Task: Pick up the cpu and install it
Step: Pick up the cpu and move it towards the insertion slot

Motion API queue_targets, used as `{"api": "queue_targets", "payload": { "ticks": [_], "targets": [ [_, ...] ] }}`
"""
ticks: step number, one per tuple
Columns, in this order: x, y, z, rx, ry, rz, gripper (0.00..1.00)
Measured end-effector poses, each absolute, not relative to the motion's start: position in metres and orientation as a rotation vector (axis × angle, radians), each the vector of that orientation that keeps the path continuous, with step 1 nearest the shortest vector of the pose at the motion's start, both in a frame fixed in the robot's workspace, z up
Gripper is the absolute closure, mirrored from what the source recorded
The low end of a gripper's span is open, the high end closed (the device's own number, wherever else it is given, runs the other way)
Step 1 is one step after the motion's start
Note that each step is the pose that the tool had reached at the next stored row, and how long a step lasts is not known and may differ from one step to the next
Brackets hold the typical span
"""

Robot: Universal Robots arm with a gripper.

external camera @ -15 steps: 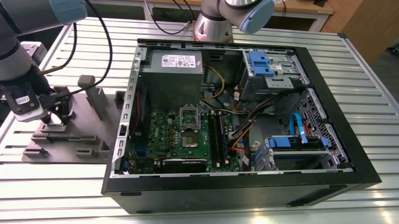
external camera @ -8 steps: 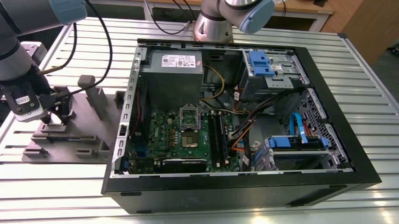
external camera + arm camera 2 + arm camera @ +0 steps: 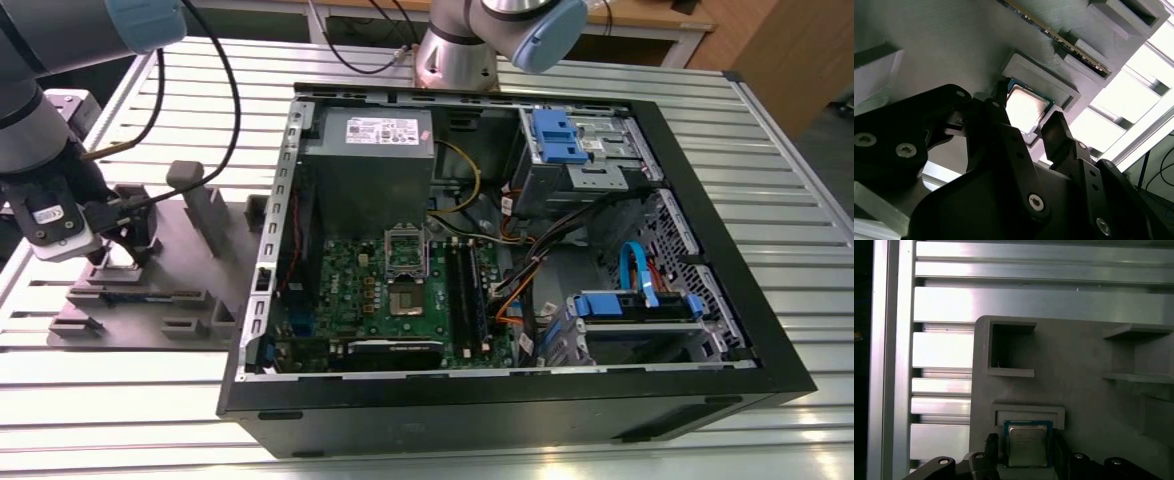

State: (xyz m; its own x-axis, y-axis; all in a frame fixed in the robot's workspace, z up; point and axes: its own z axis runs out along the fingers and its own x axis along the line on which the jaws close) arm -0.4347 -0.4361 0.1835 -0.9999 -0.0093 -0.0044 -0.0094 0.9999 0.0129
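Between the gripper (image 3: 1027, 104) jaws, the cpu (image 3: 1023, 112)

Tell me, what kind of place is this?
Probably a robot lab or workshop bench for building computers: an open computer case lies on a slatted metal table, and the robot's gripper hangs at a cpu sitting in a grey holder.

We see the pincer (image 3: 1026, 107) spread astride the cpu (image 3: 1026, 445), with slim gaps on both sides. The nest's raised lip (image 3: 1029, 411) walls one edge. Upright posts (image 3: 207, 215) on the grey fixture (image 3: 127, 325) and the case wall (image 3: 278, 230) stand between it and the socket (image 3: 404, 250). The case lies open on top.
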Motion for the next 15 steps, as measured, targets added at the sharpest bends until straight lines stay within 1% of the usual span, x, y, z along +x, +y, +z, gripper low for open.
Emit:
{"api": "queue_targets", "payload": {
  "ticks": [15],
  "targets": [
    [-0.4325, -0.4361, 0.1842, -0.018, 3.137, 0.020, 0.45]
  ]
}}
